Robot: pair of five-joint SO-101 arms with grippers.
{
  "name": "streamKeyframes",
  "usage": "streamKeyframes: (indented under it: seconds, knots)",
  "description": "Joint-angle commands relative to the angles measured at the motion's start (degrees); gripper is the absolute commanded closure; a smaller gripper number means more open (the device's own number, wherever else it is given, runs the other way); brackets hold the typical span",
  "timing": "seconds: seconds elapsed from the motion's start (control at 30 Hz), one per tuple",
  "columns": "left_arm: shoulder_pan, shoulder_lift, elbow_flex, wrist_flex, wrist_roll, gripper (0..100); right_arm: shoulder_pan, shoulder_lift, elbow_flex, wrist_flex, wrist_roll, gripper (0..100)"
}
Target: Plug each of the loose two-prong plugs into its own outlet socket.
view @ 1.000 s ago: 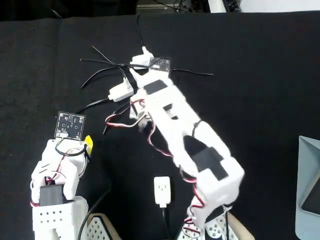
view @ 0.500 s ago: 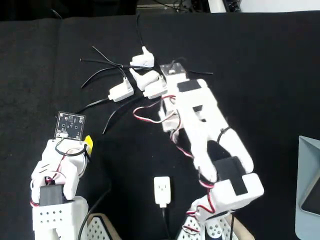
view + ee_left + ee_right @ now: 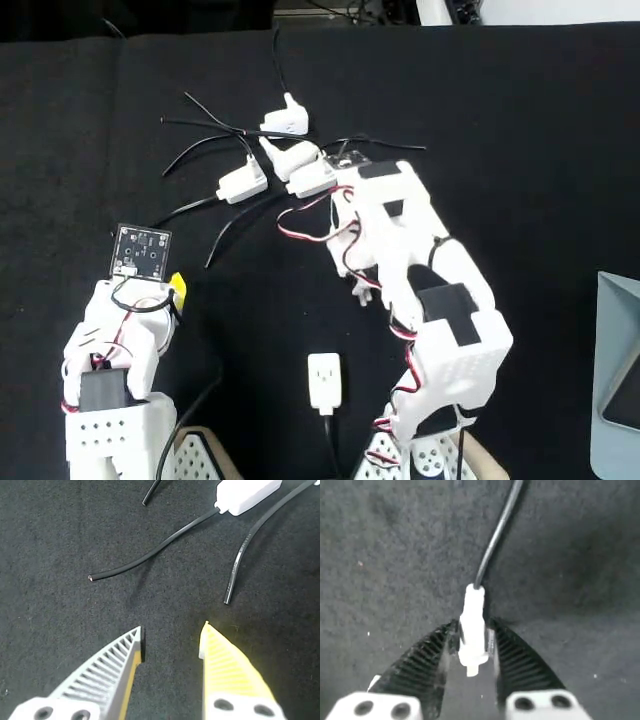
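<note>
Lengthwise in the right hand (image 3: 471, 626) sits a plug (image 3: 473, 640), cord (image 3: 497, 535) outward.

Table (image 3: 530, 150), covered in black cloth, seen from above: three white two-prong plugs lie close together on its far half, the far plug (image 3: 285, 120), the middle plug (image 3: 290, 157) and the left plug (image 3: 243, 182), among thin black cords (image 3: 120, 569) whose cut ends rest loose on the cloth. A fourth plug (image 3: 312, 178) shows just beside the middle one; whether it rests on the cloth cannot be told. Near the front edge lies a white outlet socket (image 3: 324, 381), well apart from the plugs, and a grey container (image 3: 612, 400) sits at the right edge.
</note>
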Motion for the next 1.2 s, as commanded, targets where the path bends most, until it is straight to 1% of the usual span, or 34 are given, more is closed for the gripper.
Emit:
streamKeyframes:
  seconds: [0.0,0.2,0.4,0.43,0.47,0.6,0.77,0.93,1.0,1.1,1.17]
  knots:
    - [-0.22,-0.62,-0.40,-0.53,0.53,81,0.70,-0.22,-4.18,2.81,0.18,93.2]
    - [-0.22,-0.62,-0.40,-0.53,0.53,81,0.70,0.22,-4.00,2.90,0.18,94.3]
    - [-0.22,-0.62,-0.40,-0.53,0.53,81,0.79,6.20,-5.76,2.99,0.18,94.7]
    - [-0.22,-0.62,-0.40,-0.53,0.53,81,1.14,6.73,-6.55,2.99,0.18,96.0]
    - [-0.22,-0.62,-0.40,-0.53,0.53,81,1.67,6.73,-7.16,2.99,0.18,98.6]
    - [-0.22,-0.62,-0.40,-0.53,0.53,81,3.16,4.35,-9.63,5.71,0.18,98.8]
    - [-0.13,-0.62,-0.40,-0.53,0.62,80,3.16,-4.18,-10.15,10.81,0.00,98.7]
    - [1.45,-0.62,-2.07,1.14,0.35,80,3.16,-16.57,-6.73,11.96,-0.44,98.7]
    - [2.86,-0.62,-5.32,4.75,0.35,79,3.16,-21.93,-3.91,10.99,-2.46,98.7]
    - [7.16,-0.09,-10.77,11.96,0.62,70,3.16,-29.23,1.36,6.86,-5.10,98.7]
    - [10.51,-0.09,-13.05,15.74,0.70,66,3.16,-33.54,5.67,3.08,-6.95,98.7]
